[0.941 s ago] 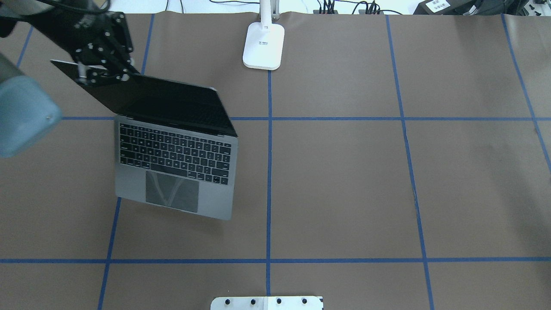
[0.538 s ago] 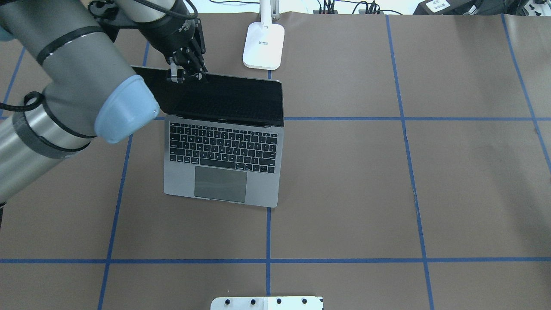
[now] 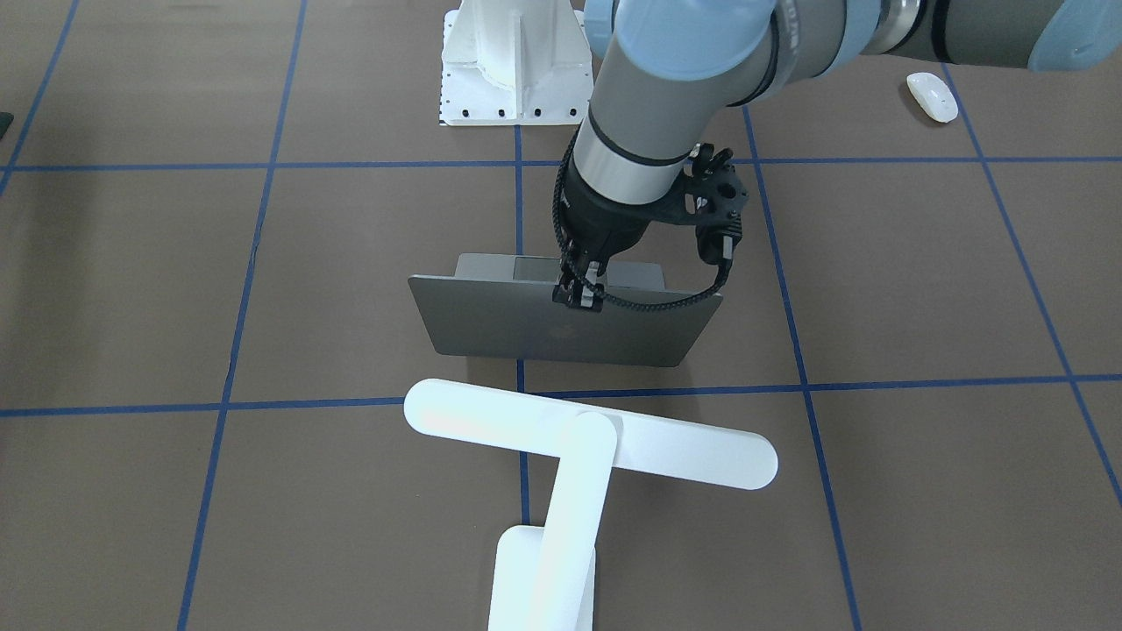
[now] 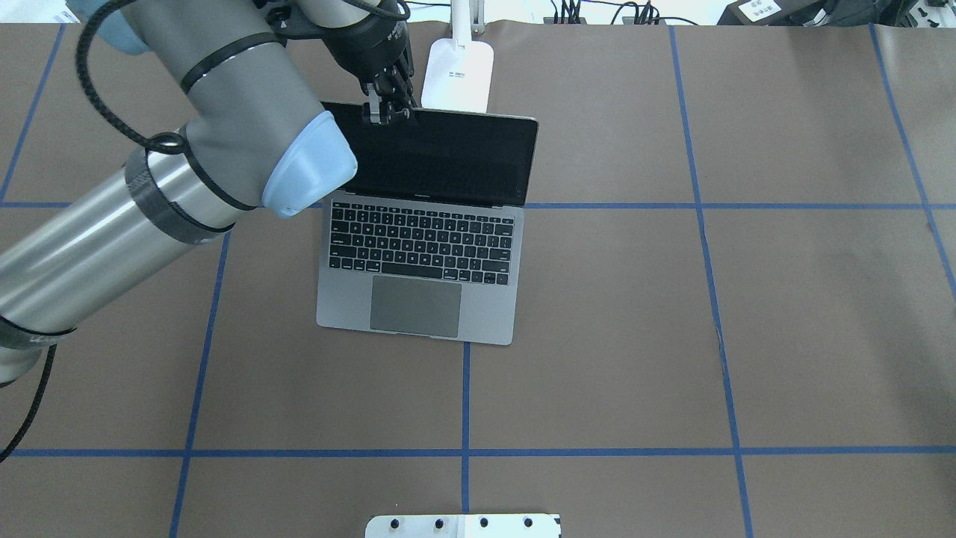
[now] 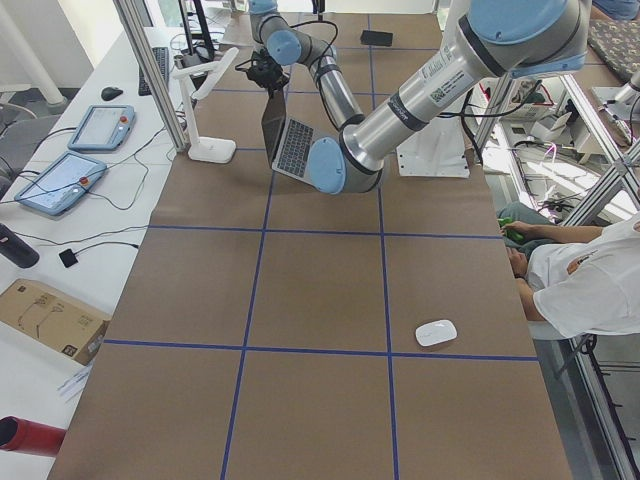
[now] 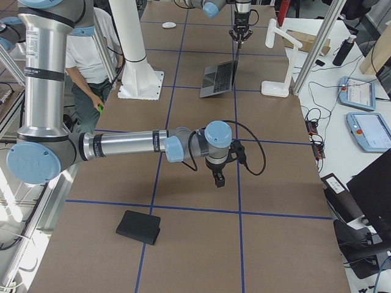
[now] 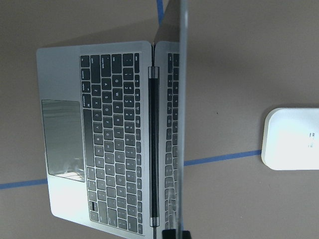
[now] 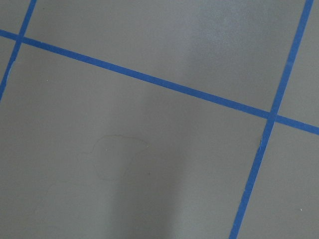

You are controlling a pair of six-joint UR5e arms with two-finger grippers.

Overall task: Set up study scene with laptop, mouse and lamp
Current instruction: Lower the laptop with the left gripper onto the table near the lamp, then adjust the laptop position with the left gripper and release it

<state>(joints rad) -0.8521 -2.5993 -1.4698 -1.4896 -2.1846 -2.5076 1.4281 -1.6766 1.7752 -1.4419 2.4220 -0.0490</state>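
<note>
The open dark-grey laptop [image 4: 418, 261] hangs just above the table's middle, its screen upright in front of the lamp. My left gripper [image 4: 385, 112] is shut on the screen's top edge, left of its middle; this also shows in the front view [image 3: 578, 294]. In the left wrist view the keyboard [image 7: 114, 139] is below the gripper. The white lamp [image 3: 587, 434] stands at the far edge, with its base [image 4: 457, 75] just behind the screen. The white mouse [image 3: 932, 95] lies far off on the robot's left side. My right gripper [image 6: 219, 178] hangs over bare paper; I cannot tell if it is open or shut.
A white bolted pedestal [image 3: 513, 61] stands at the robot's edge of the table. A flat black mat [image 6: 138, 227] lies near the table's right end. Blue tape lines grid the brown paper. A seated person [image 5: 585, 280] is beside the table.
My left arm has carried the laptop by its screen to the right, towards the table's middle and the lamp, and turned it square to the table's edges.
</note>
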